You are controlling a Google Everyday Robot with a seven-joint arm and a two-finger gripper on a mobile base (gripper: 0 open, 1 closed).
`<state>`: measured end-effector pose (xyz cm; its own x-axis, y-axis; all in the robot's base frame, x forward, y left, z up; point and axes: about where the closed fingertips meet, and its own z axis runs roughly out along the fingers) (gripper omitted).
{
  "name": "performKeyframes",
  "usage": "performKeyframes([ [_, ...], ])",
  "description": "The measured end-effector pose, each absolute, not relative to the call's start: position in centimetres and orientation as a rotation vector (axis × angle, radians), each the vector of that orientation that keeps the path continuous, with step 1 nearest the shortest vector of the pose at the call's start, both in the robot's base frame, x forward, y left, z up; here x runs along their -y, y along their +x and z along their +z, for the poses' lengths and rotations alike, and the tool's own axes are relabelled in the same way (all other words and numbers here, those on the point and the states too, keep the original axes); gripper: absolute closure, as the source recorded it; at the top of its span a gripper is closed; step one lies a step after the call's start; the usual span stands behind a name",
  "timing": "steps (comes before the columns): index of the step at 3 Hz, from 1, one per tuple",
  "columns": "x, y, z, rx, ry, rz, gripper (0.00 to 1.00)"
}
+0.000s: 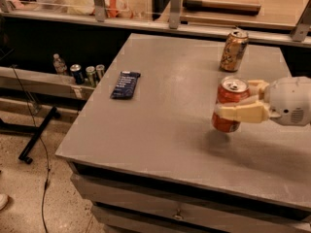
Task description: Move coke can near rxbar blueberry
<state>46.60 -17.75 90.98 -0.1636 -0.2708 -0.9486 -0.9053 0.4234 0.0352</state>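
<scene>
Red-orange coke can sits clamped upright in your gripper, which reaches in from the 3 o'clock edge with cream fingers closed on the can's sides. The can looks raised off the grey table, with a shadow beneath it. You'll find the rxbar blueberry lying flat near the table's left edge, at about 9 o'clock from the can and well apart from it. Tan patterned can stands at 12 o'clock from the coke can. Small drink cans line a lower shelf past the bar.
</scene>
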Motion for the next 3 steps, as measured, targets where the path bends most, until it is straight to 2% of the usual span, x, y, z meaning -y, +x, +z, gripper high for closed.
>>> performKeyframes([
  [3, 8.0, 53.6, 90.8, -1.516, -1.12, 0.876, 1.0],
])
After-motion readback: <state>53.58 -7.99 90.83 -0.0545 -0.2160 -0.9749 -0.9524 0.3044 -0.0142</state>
